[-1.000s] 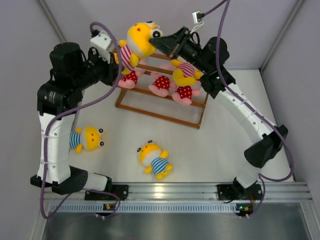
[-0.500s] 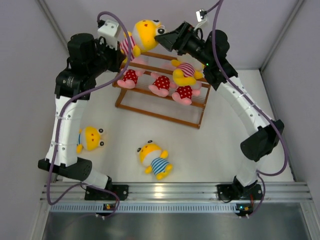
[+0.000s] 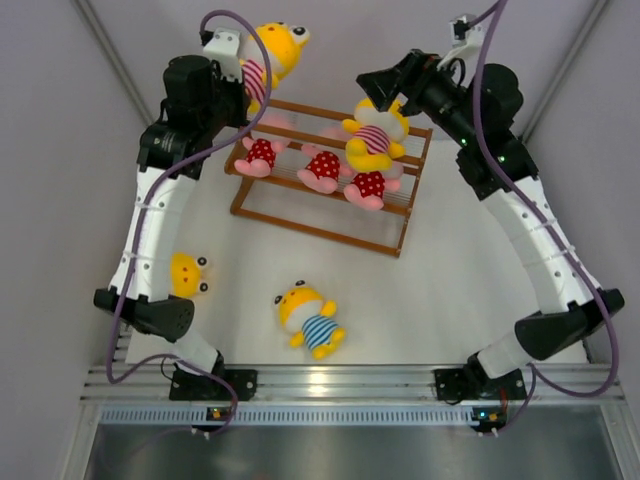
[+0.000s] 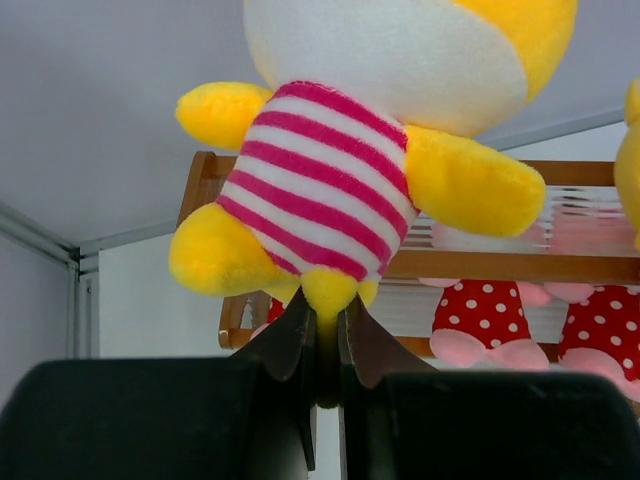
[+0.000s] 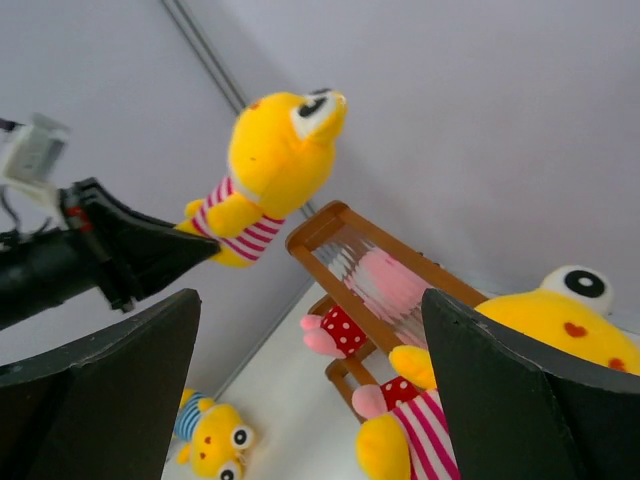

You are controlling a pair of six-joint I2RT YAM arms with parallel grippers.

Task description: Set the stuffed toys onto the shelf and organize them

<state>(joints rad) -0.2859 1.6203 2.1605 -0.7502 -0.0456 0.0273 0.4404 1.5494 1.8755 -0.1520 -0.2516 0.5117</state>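
Observation:
My left gripper (image 3: 245, 80) (image 4: 328, 330) is shut on the bottom of a yellow stuffed toy in a pink-striped shirt (image 3: 270, 52) (image 4: 330, 190) (image 5: 270, 170), held high over the back left end of the shelf (image 3: 320, 226). My right gripper (image 3: 372, 84) (image 5: 308, 300) stands open and empty above the shelf's right part, apart from that toy. Another yellow pink-striped toy (image 3: 372, 140) and three pink toys in red dotted outfits (image 3: 322, 168) sit on the wooden shelf. Two yellow blue-striped toys lie on the table, one in front (image 3: 312, 320) and one at the left (image 3: 186, 275), partly hidden behind my left arm.
Grey enclosure walls (image 3: 60, 120) close in on the left, back and right. A metal rail (image 3: 340, 382) with both arm bases runs along the near edge. Purple cables (image 3: 215, 160) loop beside each arm.
My right gripper opened, let go of the held toy's head and drew back to the right. My left arm carried the toy towards the back wall.

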